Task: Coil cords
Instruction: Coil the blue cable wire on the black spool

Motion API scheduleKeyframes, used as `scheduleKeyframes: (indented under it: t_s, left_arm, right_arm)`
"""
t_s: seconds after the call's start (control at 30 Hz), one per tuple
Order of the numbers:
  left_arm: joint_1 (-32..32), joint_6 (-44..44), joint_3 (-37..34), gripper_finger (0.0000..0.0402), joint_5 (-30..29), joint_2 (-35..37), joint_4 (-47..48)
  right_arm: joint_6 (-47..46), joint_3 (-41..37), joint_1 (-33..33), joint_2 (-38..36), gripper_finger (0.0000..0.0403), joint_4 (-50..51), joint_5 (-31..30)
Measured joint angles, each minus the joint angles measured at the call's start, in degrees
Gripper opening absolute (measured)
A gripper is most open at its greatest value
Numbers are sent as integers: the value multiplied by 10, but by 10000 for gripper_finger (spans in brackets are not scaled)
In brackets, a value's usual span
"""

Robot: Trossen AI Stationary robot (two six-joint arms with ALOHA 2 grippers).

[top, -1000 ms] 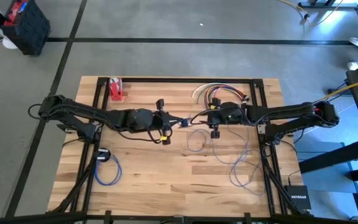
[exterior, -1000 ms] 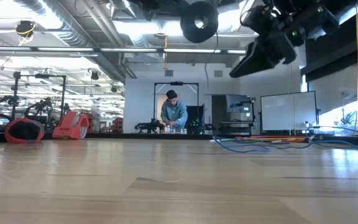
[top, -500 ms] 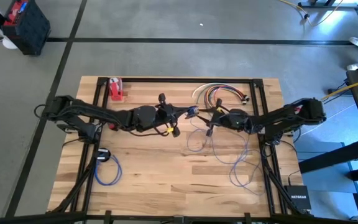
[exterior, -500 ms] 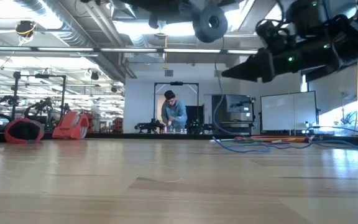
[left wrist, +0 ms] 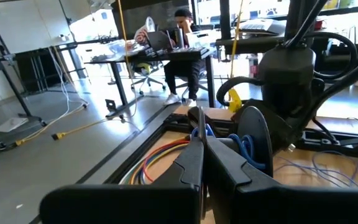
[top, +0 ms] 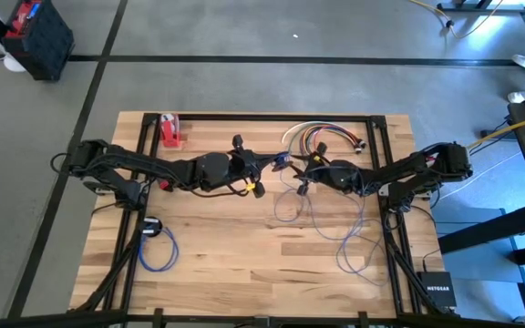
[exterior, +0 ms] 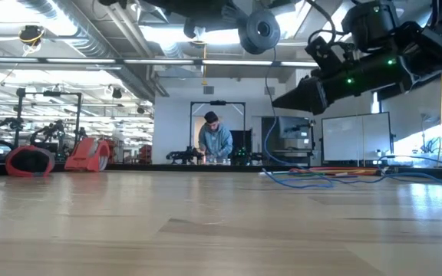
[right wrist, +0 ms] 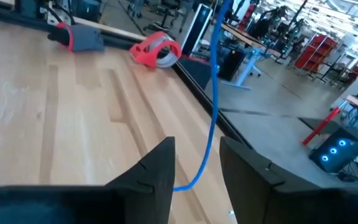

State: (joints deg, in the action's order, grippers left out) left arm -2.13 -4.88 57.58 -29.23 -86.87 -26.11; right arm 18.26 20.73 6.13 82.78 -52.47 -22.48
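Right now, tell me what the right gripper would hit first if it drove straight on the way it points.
Most likely the left gripper. In the high view the right gripper points toward it across a small gap, with the blue cord strung between them. The right wrist view shows only that cord close ahead; depth is uncertain.

Both arms reach to mid-table (raised off it); left pincer (top: 281, 165) pinched closed; right pincer (top: 296, 175) parted.

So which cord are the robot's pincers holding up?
The long blue cord, loose on the right of the table. It runs between the left pincer and right pincer. The coiled blue one and the bundle lie untouched.
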Motion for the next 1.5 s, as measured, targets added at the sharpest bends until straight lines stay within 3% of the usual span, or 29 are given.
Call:
scheduleKeyframes:
  t_s: [0.27,0.47,0.73,0.97,1.13,1.33,1.5]
  left_arm:
    - [0,0,0,1,0,0,-1]
    - [1,-3,0,1,0,0,-4]
    - [1,-15,0,1,0,0,-7]
    - [4,-15,0,1,0,0,-8]
    - [10,-9,0,1,-1,0,-15]
    - [19,15,0,1,-2,-3,-15]
    - [19,15,0,1,-2,-8,-18]
  right_arm:
    - [-3,0,26,3,120,1,19]
    - [-4,1,33,26,71,0,66]
    - [0,30,32,63,7,31,66]
    - [14,40,6,63,4,37,66]
    - [45,40,-38,52,3,25,37]
    - [109,67,-75,37,2,34,-50]
    - [120,115,-71,37,1,105,-60]
